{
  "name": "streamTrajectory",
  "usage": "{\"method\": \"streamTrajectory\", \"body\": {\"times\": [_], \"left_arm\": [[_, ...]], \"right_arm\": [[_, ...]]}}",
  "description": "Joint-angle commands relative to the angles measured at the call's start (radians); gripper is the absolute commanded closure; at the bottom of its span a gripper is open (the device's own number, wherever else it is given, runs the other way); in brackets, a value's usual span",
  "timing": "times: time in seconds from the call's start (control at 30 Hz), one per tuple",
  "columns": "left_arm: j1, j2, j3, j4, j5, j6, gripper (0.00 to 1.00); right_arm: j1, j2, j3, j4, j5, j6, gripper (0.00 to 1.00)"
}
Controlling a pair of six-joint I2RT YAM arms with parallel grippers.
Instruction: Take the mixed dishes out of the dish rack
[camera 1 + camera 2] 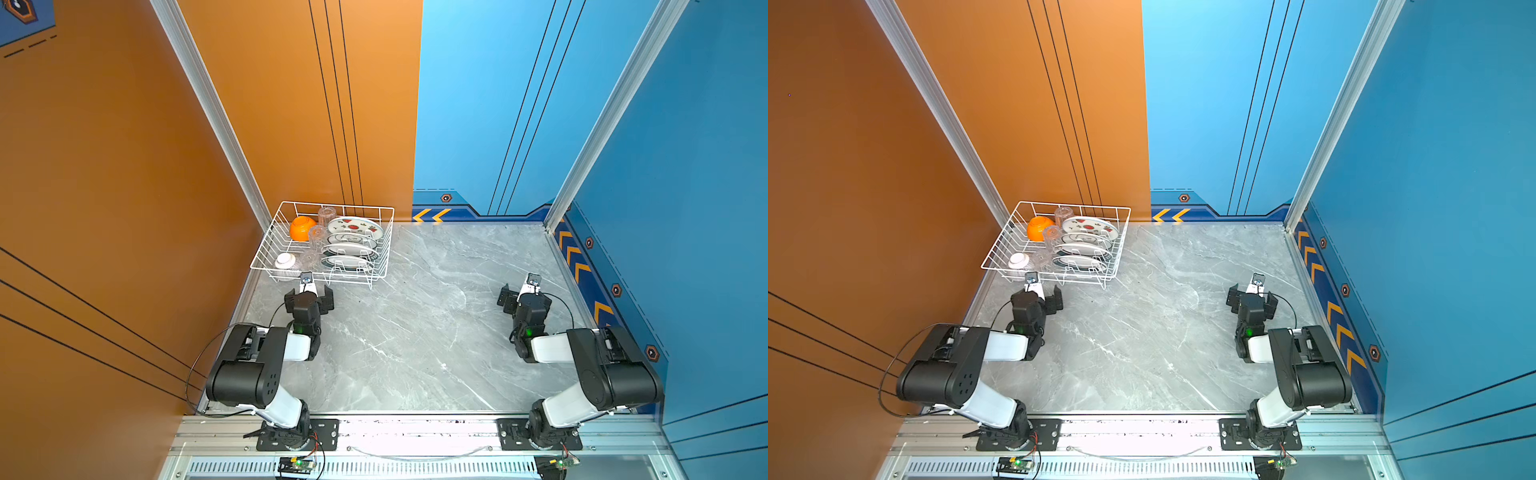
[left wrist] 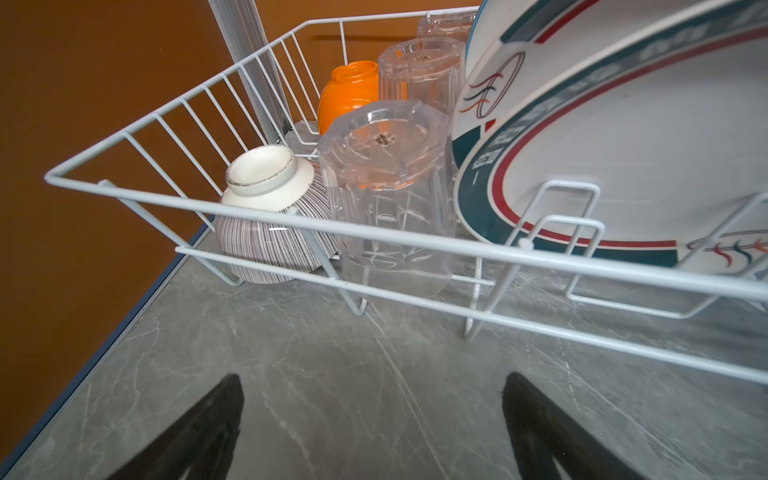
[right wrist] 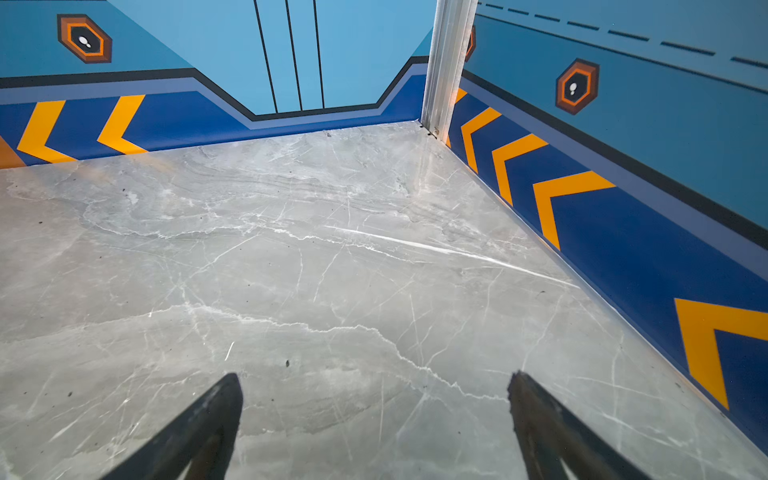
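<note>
Grey marble table (image 1: 436, 311); dishes (image 1: 351, 245) all sit in rack (image 1: 272, 239). Now left gripper (image 2: 372, 419) gapes wide, empty, just short of rack's front rail, upturned glass (image 2: 386, 199) dead ahead, axis vertical. Meanwhile right gripper (image 3: 374, 419) spread wide, empty, well apart from rack.

The teal-rimmed plate (image 2: 623, 166) overruns the view's edge.

Loaded dish rack (image 1: 1073, 205) back left, left claw (image 1: 1037, 297) near it, right claw (image 1: 1252, 299) apart

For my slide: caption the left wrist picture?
Open left gripper before white wire dish rack holding upturned clear glasses and striped white bowl.
</note>
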Motion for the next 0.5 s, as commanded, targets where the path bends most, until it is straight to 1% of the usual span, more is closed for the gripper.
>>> {"method": "streamTrajectory", "body": {"times": [0.0, 0.47], "left_arm": [[-0.004, 0.005, 0.001, 0.016, 0.017, 0.004, 0.02], [0.018, 0.004, 0.002, 0.012, 0.051, -0.008, 0.02]], "right_arm": [[0.004, 0.002, 0.013, 0.005, 0.007, -0.014, 0.0], [0.004, 0.002, 0.013, 0.004, 0.006, -0.013, 0.0]]}}
